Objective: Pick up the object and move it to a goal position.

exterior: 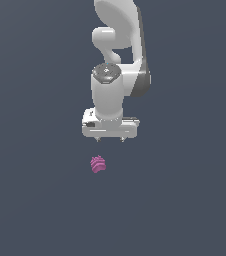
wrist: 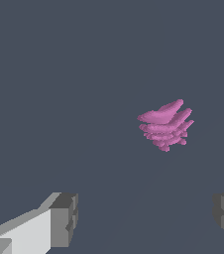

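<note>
The object (exterior: 98,164) is a small magenta-pink lump with ridged stacked layers. It lies on the dark grey floor in the exterior view, just below the white gripper (exterior: 110,139) and a little toward that view's left. The gripper points down, its two short fingertips spread wide, with nothing between them. In the wrist view the object (wrist: 165,125) lies on the floor ahead of the gripper (wrist: 146,218), apart from both grey fingertips (wrist: 64,218). The gripper is open and empty and does not touch the object.
The white arm (exterior: 116,45) rises behind the gripper toward the top of the exterior view. Plain dark grey floor (exterior: 40,200) surrounds the object on all sides.
</note>
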`<move>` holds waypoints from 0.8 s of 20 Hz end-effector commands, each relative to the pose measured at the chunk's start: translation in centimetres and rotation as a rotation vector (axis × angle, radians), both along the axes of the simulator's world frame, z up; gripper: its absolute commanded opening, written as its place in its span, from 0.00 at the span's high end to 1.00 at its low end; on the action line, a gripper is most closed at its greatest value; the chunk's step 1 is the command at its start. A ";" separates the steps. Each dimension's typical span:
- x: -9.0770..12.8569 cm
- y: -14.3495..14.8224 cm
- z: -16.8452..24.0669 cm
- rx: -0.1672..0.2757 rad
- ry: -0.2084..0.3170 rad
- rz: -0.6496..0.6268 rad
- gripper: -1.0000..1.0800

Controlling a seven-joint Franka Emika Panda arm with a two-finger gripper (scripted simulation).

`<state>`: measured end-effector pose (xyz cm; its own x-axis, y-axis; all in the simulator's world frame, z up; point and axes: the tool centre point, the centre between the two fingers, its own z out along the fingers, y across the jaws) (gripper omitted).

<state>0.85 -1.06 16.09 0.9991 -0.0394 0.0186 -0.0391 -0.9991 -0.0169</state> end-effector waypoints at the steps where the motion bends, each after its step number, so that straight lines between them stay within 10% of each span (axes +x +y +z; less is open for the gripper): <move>1: 0.0 0.0 0.0 0.000 0.000 0.000 0.04; 16: 0.1 1.9 1.3 0.008 -0.004 0.054 0.04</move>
<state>0.90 0.93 17.48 0.9997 0.0110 0.0229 0.0116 -0.9996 -0.0258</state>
